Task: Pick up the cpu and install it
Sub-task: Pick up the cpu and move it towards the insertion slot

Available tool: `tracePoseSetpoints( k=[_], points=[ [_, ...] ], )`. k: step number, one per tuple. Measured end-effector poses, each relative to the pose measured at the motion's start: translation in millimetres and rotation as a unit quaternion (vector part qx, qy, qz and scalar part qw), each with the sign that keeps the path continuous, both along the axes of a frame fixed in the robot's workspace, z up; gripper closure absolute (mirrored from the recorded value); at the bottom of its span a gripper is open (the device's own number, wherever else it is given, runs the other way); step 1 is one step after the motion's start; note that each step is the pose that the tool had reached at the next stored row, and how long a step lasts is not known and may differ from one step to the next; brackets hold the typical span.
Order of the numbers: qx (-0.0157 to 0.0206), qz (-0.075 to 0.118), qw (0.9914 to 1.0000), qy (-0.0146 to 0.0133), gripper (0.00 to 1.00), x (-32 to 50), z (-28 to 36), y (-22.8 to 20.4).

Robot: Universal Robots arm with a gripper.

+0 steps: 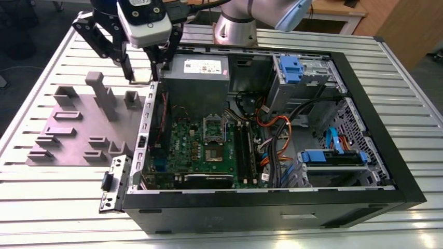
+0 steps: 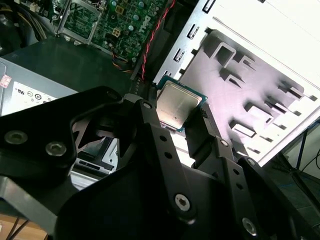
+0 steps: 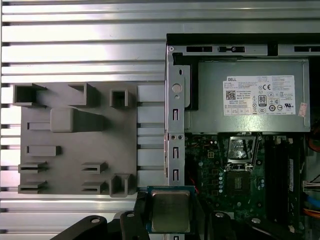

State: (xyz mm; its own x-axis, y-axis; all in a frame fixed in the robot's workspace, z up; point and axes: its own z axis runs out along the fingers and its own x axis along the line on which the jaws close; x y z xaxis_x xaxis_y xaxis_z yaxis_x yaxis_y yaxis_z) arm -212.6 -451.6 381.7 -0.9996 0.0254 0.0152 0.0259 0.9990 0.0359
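Black fingers (image 2: 150,125) of the hand (image 2: 176,120) pinch the cpu (image 2: 176,104) between their tips.

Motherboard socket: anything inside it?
Nothing seated: the socket shows a dark bare square, its frame flipped open beside it. The cpu is clamped in the pincer, away from it. Contacts too small to tell.

On table (image 1: 62,207), holder block (image 1: 69,129) at exterior view's left of computer case (image 1: 277,210); over wall between them, cpu (image 3: 170,211) clamped in gripper (image 1: 142,78).
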Motion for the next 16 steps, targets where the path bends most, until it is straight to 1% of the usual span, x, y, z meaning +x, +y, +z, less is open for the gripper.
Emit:
tracePoseSetpoints(
  k=[16],
  points=[
    [0.0, 0.0, 1.0, 0.0, 0.53, 5.0, 0.0, 0.0]
  ],
)
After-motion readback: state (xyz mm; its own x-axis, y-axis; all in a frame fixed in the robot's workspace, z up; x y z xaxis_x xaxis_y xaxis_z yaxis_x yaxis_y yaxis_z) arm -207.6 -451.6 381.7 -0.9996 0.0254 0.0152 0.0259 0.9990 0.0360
